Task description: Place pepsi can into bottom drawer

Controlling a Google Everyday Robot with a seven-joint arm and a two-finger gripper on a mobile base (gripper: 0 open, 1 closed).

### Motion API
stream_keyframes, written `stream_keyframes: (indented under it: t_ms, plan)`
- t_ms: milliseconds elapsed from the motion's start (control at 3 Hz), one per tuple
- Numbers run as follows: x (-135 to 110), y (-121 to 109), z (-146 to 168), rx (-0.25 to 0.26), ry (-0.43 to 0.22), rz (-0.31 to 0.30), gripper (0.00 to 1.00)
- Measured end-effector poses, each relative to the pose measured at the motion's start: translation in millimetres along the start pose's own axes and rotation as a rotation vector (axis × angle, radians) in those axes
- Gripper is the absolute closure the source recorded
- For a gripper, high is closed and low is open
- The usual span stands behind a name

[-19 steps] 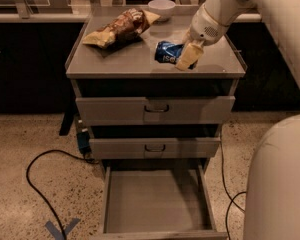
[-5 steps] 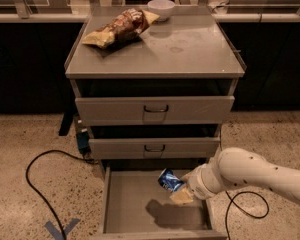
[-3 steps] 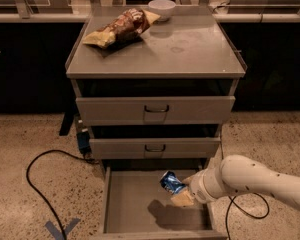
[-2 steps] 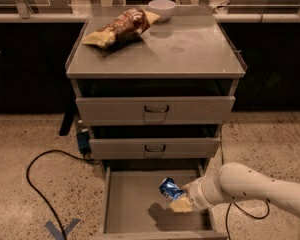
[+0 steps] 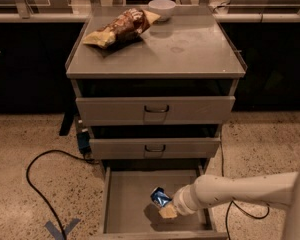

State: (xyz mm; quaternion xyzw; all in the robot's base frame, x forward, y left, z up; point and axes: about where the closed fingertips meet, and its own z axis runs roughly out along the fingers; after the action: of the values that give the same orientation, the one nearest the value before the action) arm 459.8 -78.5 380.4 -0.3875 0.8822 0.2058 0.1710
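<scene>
The blue pepsi can (image 5: 160,197) is tilted inside the open bottom drawer (image 5: 130,204), low over its grey floor at the right of the middle. My gripper (image 5: 166,206) reaches in from the right on a white arm and is shut on the can. One tan fingertip (image 5: 167,212) shows below the can. Whether the can touches the drawer floor is not clear; a shadow lies under it.
A brown-and-yellow chip bag (image 5: 119,28) and a white bowl (image 5: 162,8) sit on the cabinet top (image 5: 190,49). The two upper drawers (image 5: 156,110) are shut. A black cable (image 5: 42,184) and a blue tape mark (image 5: 61,229) lie on the floor at left.
The gripper with the can has sunk lower into the bottom drawer and moved slightly toward the front. Earlier the can was lifted from the cabinet top.
</scene>
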Motion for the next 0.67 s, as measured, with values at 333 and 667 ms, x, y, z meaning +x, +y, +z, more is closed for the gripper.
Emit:
stream_keyframes:
  t_ms: [333,667]
  plan:
    - [-23,-9,49,0.017,0.001,-0.001,1.00]
    - [-31,-40,104,0.052,0.018,0.059,1.00]
